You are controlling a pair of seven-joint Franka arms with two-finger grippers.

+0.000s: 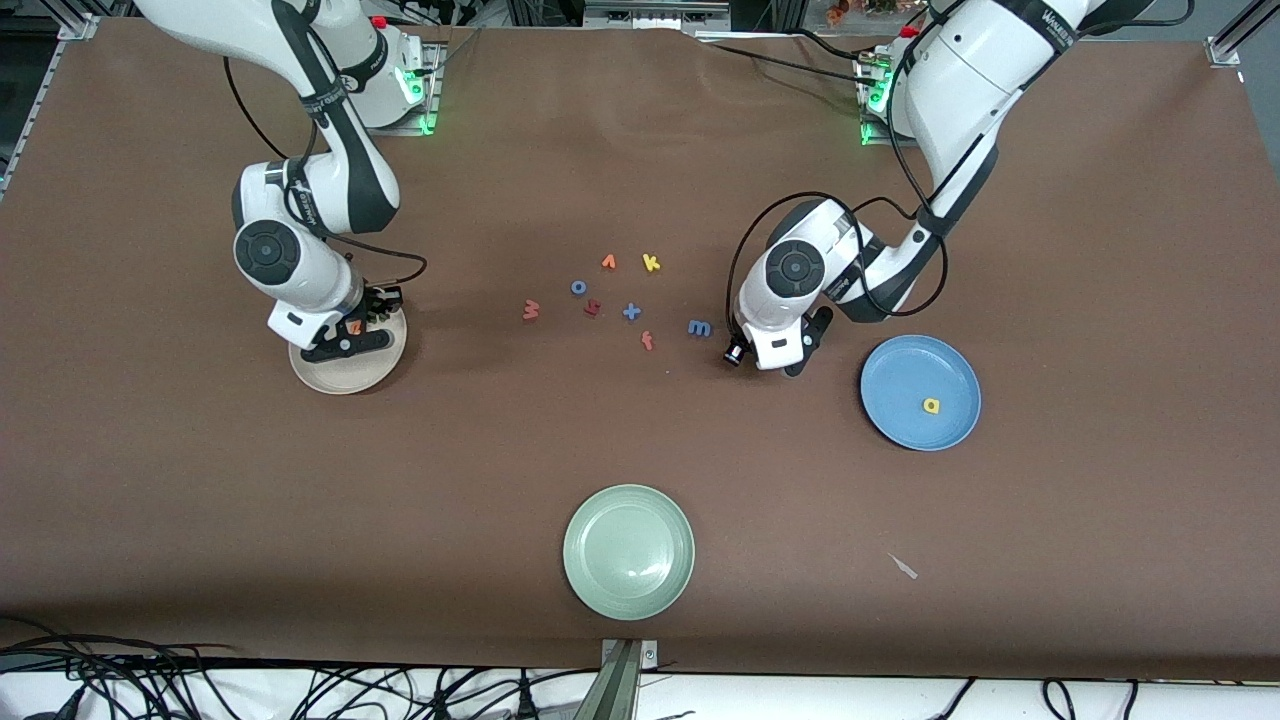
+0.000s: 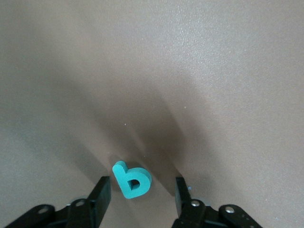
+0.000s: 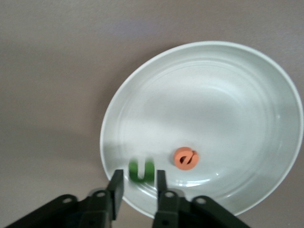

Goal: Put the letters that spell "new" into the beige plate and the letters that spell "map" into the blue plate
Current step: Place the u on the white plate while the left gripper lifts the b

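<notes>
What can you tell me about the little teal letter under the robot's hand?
The teal "b" is a small, chunky letter that looks like soft foam. It lies flat on the brown table, between the two black fingers of the left gripper, which stand either side of it with gaps. Nothing grips it yet, and no other letter touches it.

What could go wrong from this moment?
1. The left pincer straddles the teal letter near one finger; closing may push it away.
2. The right pincer stands around the green letter over the beige plate; rising, it may drag it.
3. The blue m lies beside the left arm.
</notes>
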